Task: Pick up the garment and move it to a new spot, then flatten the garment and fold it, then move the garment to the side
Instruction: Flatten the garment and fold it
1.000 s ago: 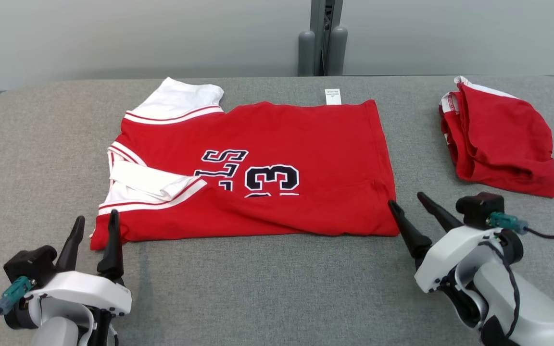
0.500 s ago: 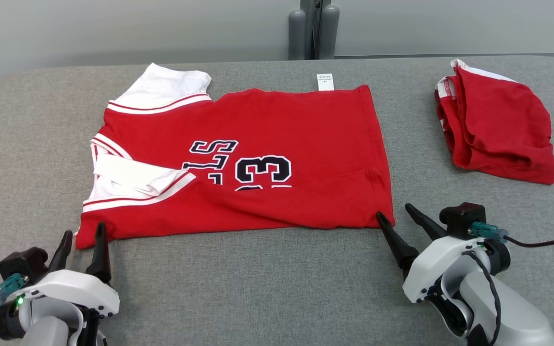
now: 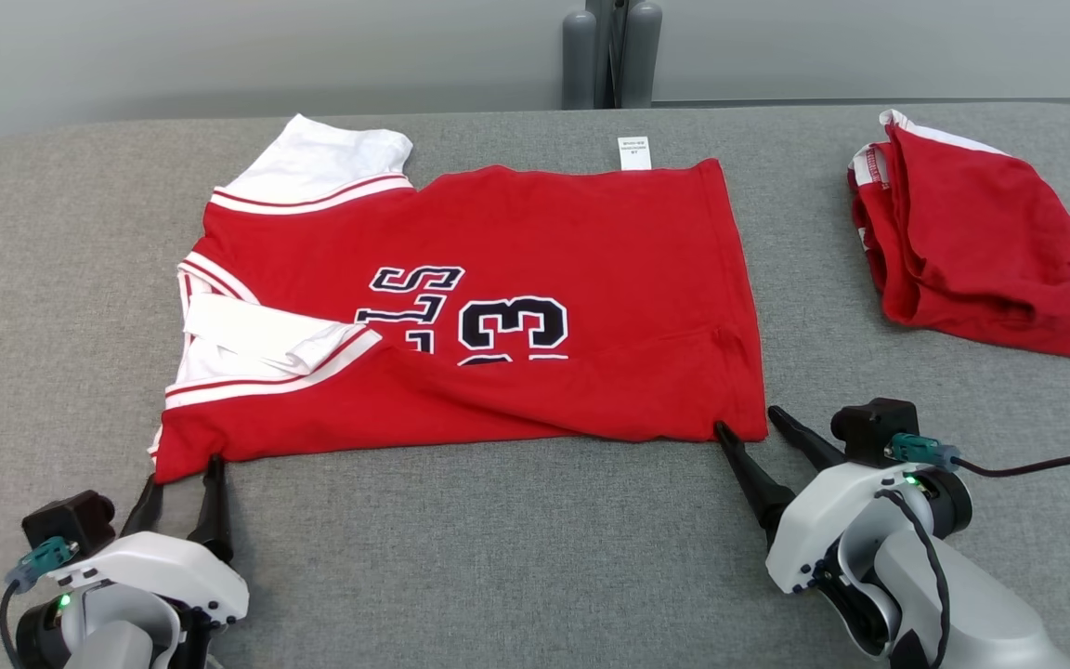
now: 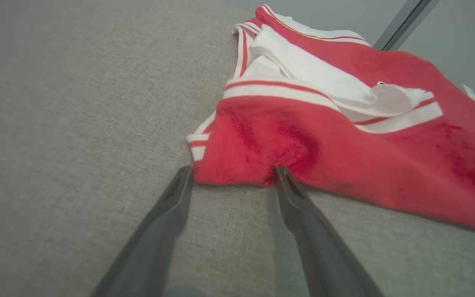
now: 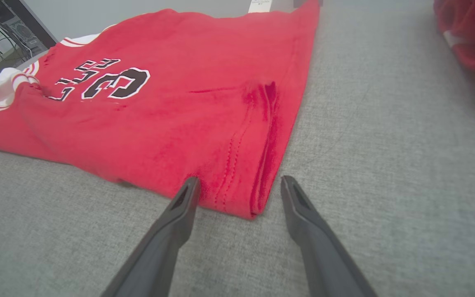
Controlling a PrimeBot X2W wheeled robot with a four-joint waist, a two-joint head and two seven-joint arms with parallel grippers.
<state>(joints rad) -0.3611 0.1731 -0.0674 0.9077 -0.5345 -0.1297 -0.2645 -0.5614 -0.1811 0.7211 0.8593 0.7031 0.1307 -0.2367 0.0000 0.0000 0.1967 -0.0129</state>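
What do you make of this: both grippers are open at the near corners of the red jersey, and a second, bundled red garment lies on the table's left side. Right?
Not quite. The bundled red garment lies on the table's right side, as the head view shows. The rest holds: the left gripper and right gripper are open at the near corners of the red jersey.

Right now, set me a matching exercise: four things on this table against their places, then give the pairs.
1. jersey
2. bunched red garment
3. left tool
4. right tool

A. far right of the table
B. open at the jersey's near right corner
C. spread out mid-table
D. open at the jersey's near left corner

Pairs: 1-C, 2-A, 3-D, 4-B
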